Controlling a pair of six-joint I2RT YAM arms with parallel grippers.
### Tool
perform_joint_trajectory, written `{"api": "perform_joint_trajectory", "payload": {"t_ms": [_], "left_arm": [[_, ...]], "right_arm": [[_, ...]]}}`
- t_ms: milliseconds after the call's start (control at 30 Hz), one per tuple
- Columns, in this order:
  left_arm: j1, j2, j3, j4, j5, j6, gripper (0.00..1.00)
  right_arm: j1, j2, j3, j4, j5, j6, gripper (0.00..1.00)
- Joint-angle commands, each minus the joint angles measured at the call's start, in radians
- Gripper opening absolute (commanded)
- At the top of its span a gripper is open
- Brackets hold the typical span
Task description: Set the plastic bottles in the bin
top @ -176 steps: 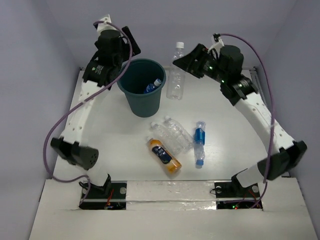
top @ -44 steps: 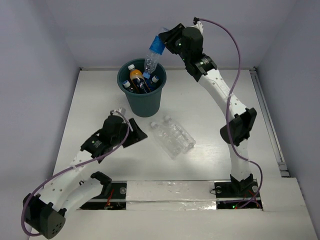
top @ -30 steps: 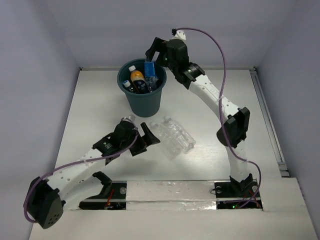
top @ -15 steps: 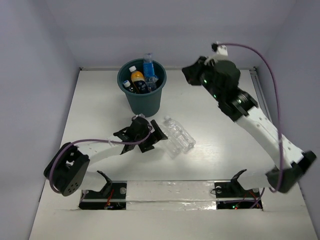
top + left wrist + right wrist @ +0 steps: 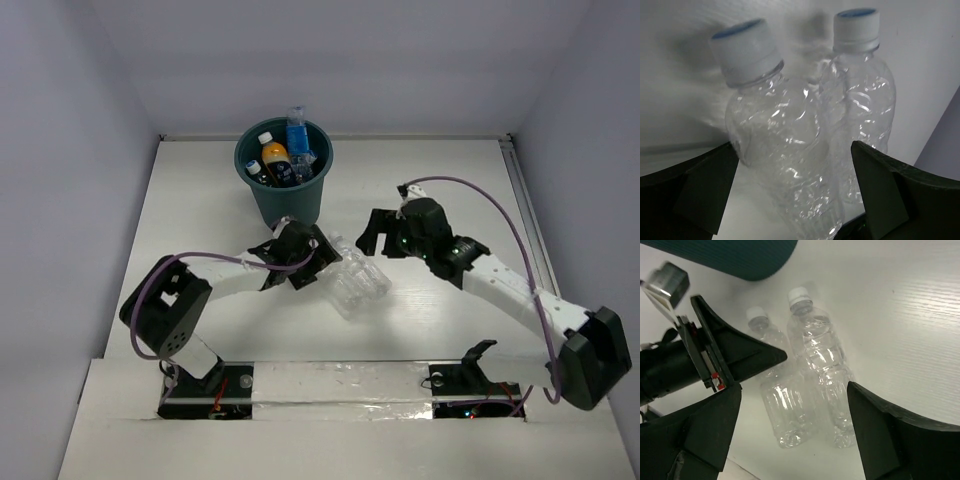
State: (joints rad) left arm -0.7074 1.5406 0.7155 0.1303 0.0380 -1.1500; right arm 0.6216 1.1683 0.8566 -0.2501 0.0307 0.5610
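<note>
**Clear plastic bottles framed by two spread grippers**

Blue was seen on the label of a bottle [image 5: 298, 140] standing in the dark green bin [image 5: 285, 205], beside an orange-topped bottle [image 5: 275, 155]; the writing was too small to be read. Two white-capped bottles were laid side by side on the white table [image 5: 200, 200], just nearer than the bin, caps pointed to the far left: the nearer clear bottle [image 5: 782, 415] and the farther clear bottle [image 5: 822, 360].

At the cap end the left gripper [image 5: 312, 262] was held with its fingers [image 5: 690, 195] spread and the nearer clear bottle between them; whether it was touched could not be told. The left arm was folded low, its elbow at the near left and its forearm stretched rightward.

Just right of the bottles, and apart from them, the right gripper [image 5: 373, 237] was poised with its jaws spread wide and aimed at both. The right arm was stretched low from the near right toward the middle.
</note>
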Motion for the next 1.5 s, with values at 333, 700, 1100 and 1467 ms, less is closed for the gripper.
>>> {"api": "perform_joint_trajectory", "payload": {"t_ms": [333,700,1100,1467], "left_arm": [[-0.004,-0.049,-0.01,-0.109,-0.112,0.095,0.63],[-0.014,-0.5,-0.073,-0.306,-0.067,0.188,0.5],[0.219,-0.309,0.849,-0.598,-0.253,0.611,0.49],[0.304,0.096,1.297,-0.601,-0.544,0.835,0.49]], "right_arm": [[-0.062,0.507,0.367,-0.149,-0.209,-0.216,0.96],[-0.062,0.671,0.355,-0.173,-0.275,-0.231,0.96],[-0.062,0.556,0.283,-0.137,-0.239,-0.171,0.59],[-0.062,0.139,0.243,-0.187,-0.158,-0.11,0.57]]}}
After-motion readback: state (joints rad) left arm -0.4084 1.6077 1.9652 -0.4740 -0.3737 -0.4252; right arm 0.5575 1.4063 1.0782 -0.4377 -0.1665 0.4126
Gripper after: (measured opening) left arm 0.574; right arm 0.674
